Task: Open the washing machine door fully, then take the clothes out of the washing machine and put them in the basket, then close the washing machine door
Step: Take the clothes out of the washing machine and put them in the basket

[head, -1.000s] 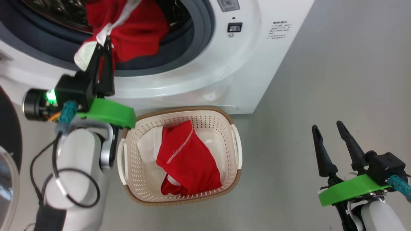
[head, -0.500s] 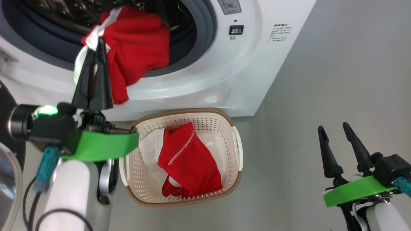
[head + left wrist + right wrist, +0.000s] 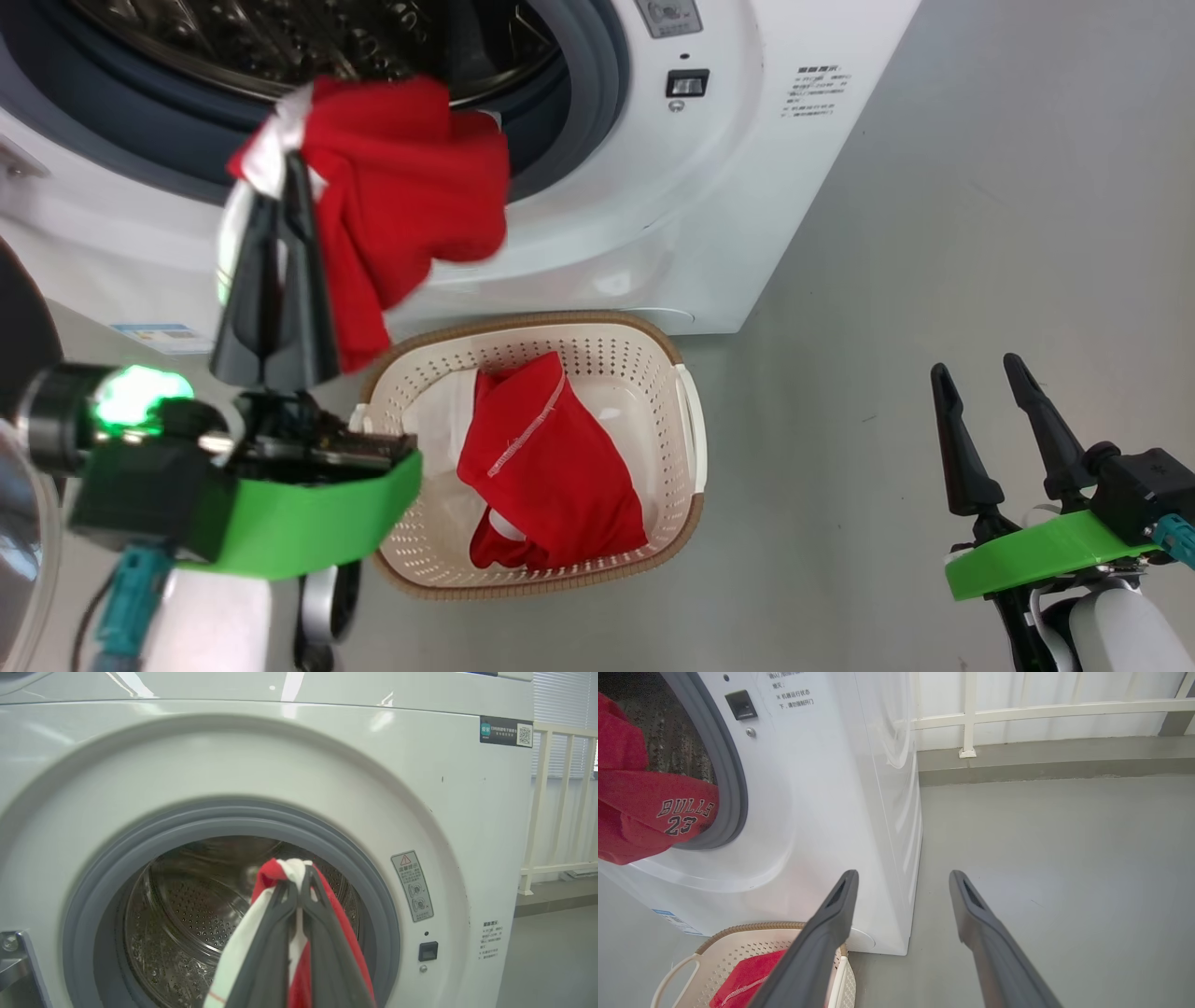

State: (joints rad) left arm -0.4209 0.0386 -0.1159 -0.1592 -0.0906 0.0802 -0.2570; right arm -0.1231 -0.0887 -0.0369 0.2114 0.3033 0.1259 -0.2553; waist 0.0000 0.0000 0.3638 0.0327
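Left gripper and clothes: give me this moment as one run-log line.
left gripper: shut on red garment, hanging out of washing machine | right gripper: open, empty | basket: one red piece inside
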